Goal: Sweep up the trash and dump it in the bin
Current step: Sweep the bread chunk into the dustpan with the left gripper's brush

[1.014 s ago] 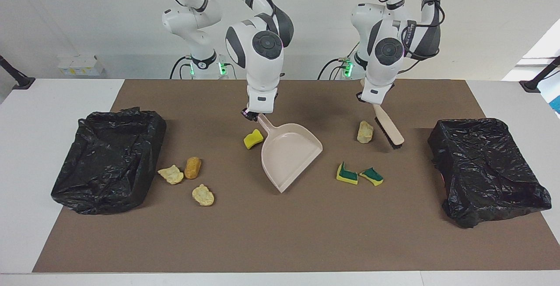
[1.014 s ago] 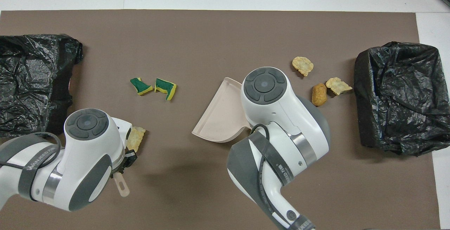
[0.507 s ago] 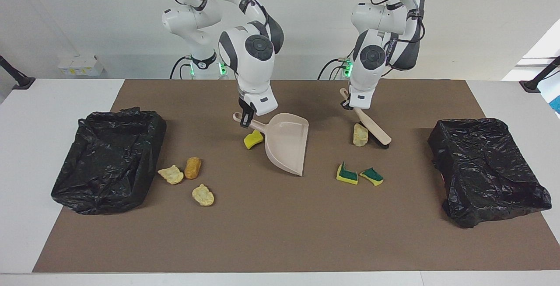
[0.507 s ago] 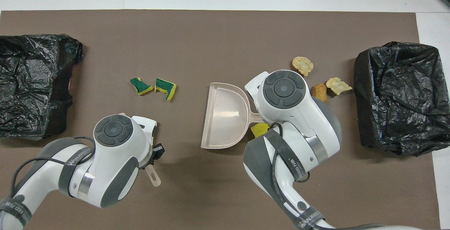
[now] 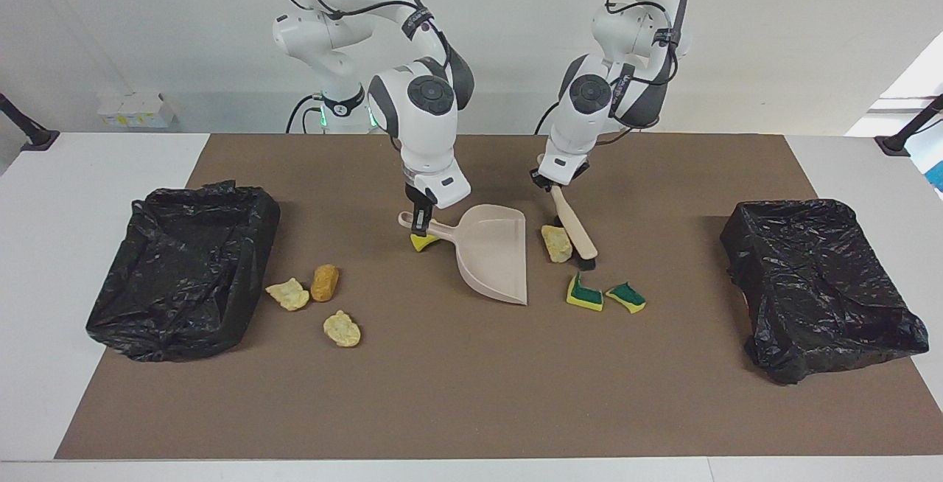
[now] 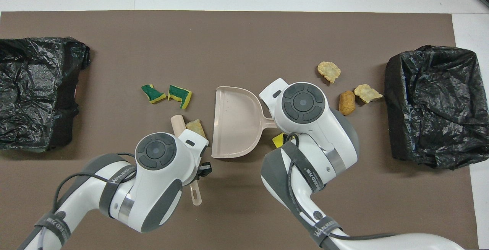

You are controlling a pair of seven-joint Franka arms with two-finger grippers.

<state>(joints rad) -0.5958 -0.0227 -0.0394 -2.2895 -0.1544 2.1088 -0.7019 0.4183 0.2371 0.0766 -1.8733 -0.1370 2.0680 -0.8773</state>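
My right gripper [image 5: 421, 224] is shut on the handle of the beige dustpan [image 5: 493, 253], whose mouth faces the left arm's end of the table. A yellow sponge piece [image 5: 423, 244] lies under that handle. My left gripper [image 5: 552, 186] is shut on the beige brush [image 5: 575, 231], which slants down to the mat. A pale chunk of trash [image 5: 557, 243] lies between the brush head and the dustpan [image 6: 235, 124] mouth, touching the brush. Two green-and-yellow sponge pieces [image 5: 584, 292] [image 5: 626, 296] lie just farther from the robots.
Black-bagged bins stand at both ends of the brown mat: one at the right arm's end [image 5: 184, 268], one at the left arm's end [image 5: 821, 287]. Beside the right arm's bin lie two pale chunks [image 5: 288, 294] [image 5: 342, 329] and an orange-brown lump [image 5: 325, 282].
My left arm came toward the middle. The dustpan swung round so its mouth faces the brush. The brush pushed the pale chunk along the mat toward the dustpan.
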